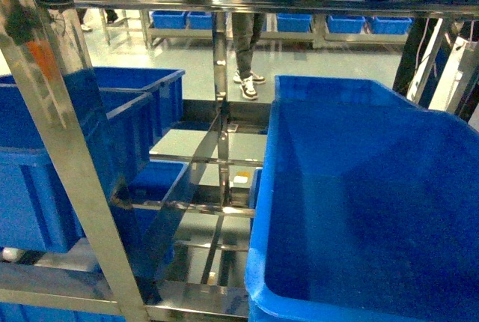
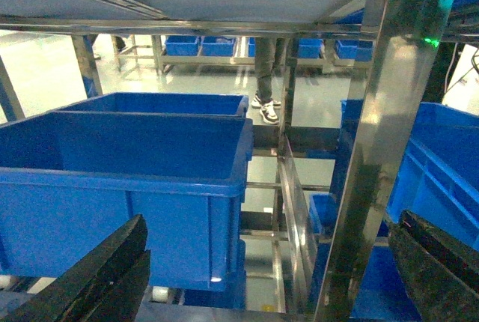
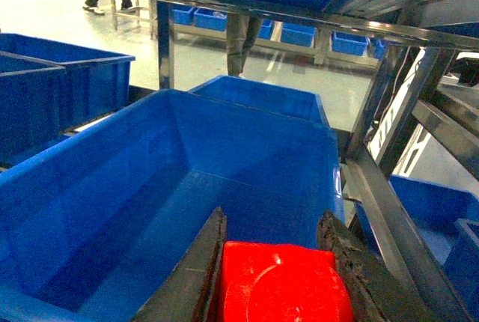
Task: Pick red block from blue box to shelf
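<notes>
While the head view shows the shelf (image 1: 82, 187) and a big blue crate (image 1: 374, 210), the left gripper (image 2: 262, 277) stands spread, empty — the right gripper (image 3: 281, 269) pinches the red block (image 3: 281, 284) over that crate.

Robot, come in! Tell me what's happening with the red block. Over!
Right gripper shut on red block, above a deep blue crate. Left gripper open, empty. Shelf ahead, crates filling it.
</notes>
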Available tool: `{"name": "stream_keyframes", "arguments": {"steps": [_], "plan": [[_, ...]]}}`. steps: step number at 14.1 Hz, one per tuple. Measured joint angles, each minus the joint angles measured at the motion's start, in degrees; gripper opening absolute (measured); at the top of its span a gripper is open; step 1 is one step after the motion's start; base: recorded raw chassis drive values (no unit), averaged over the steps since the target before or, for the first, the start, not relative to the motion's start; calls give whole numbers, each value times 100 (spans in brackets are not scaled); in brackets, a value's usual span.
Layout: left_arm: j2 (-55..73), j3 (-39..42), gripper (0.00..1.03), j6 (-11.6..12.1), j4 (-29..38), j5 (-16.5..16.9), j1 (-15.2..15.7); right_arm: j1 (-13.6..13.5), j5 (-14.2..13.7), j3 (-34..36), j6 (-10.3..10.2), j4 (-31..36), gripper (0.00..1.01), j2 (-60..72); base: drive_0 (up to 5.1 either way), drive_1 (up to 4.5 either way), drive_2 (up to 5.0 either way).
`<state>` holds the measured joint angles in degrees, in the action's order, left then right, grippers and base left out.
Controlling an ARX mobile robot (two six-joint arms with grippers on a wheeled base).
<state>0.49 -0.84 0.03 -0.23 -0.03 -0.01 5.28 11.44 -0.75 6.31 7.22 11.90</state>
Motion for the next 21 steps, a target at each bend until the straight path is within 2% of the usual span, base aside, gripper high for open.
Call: {"name": "stream_keyframes", "arguments": {"steps": [19, 21], "plan": [[0, 0, 98, 0, -2, 0, 0, -2, -2, 0, 0, 4, 29, 0, 0, 0, 0], [0, 0, 98, -2, 0, -2, 0, -7, -2, 0, 0, 179, 29, 92, 0, 0, 0]]}}
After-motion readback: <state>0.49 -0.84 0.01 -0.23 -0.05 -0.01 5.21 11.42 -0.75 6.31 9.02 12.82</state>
